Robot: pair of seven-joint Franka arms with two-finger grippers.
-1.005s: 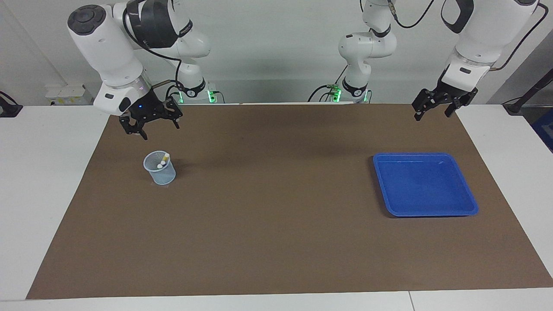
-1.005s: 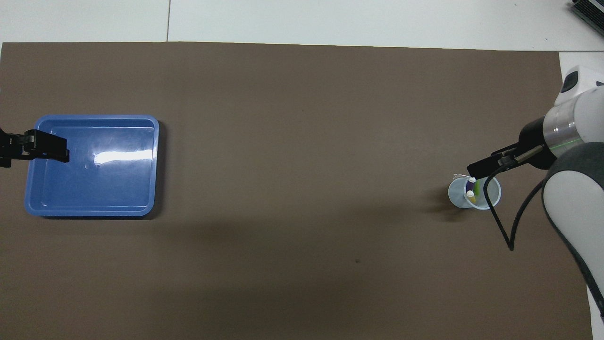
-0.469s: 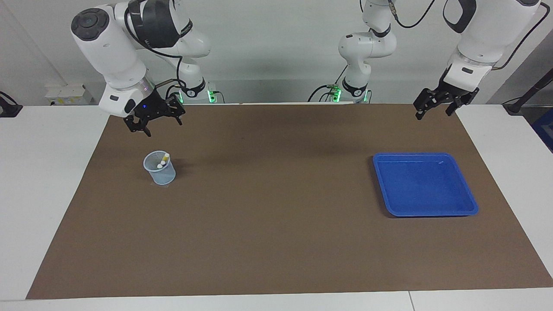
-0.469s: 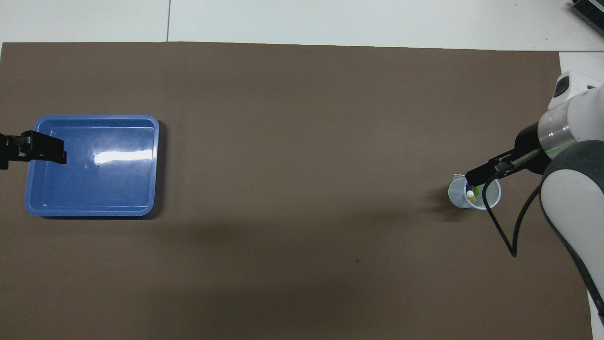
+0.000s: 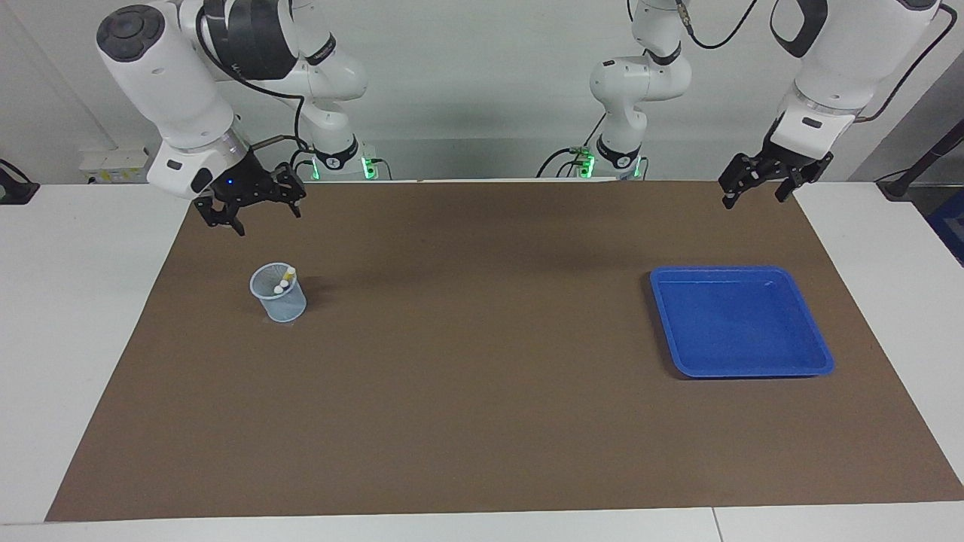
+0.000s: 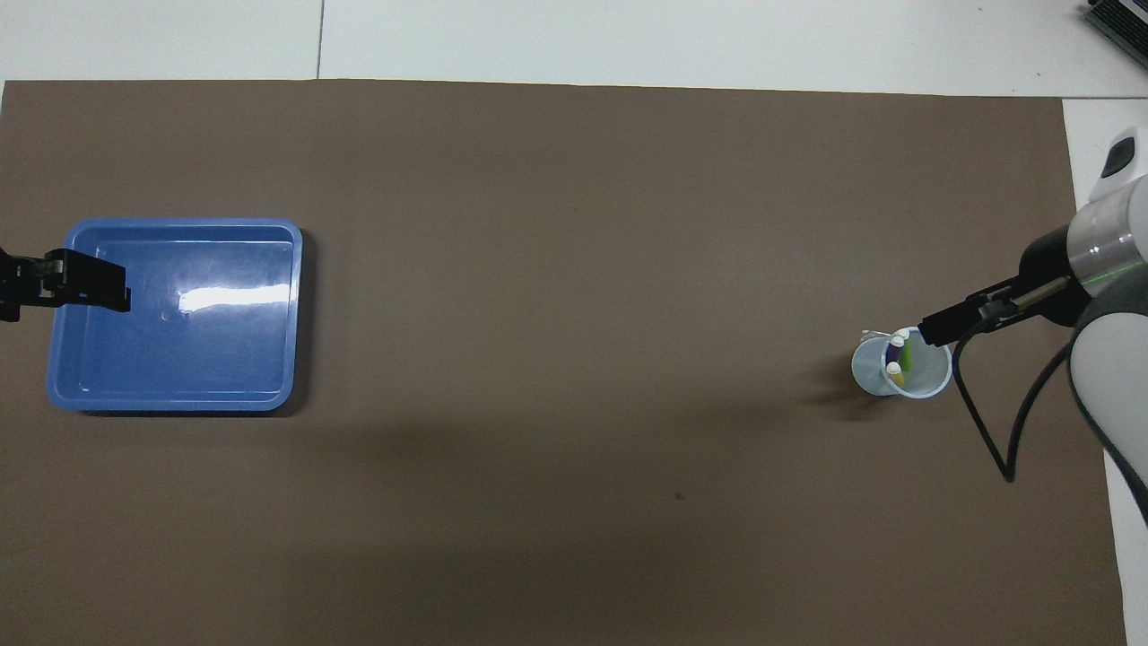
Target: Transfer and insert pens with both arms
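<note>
The pens (image 6: 897,356), one purple, one green and one yellow, stand in a light blue cup (image 6: 924,384) toward the right arm's end of the table. In the facing view only their whitish caps (image 5: 282,284) show above the cup (image 5: 280,302). My right gripper (image 5: 265,218) is open and empty, raised beside the cup on the side nearer the robots; its tip shows in the overhead view (image 6: 934,327). My left gripper (image 5: 753,199) is open and empty, raised near the mat's edge by the blue tray (image 5: 742,331), and waits there (image 6: 97,283).
The blue tray (image 6: 224,359) holds nothing and lies toward the left arm's end. A brown mat (image 5: 482,376) covers most of the white table (image 5: 75,339). A black cable (image 6: 987,431) hangs from the right arm over the mat.
My right gripper has drawn up and back from over the cup, toward the right arm's end of the table. The left gripper has barely moved. The pens stay in the cup.
</note>
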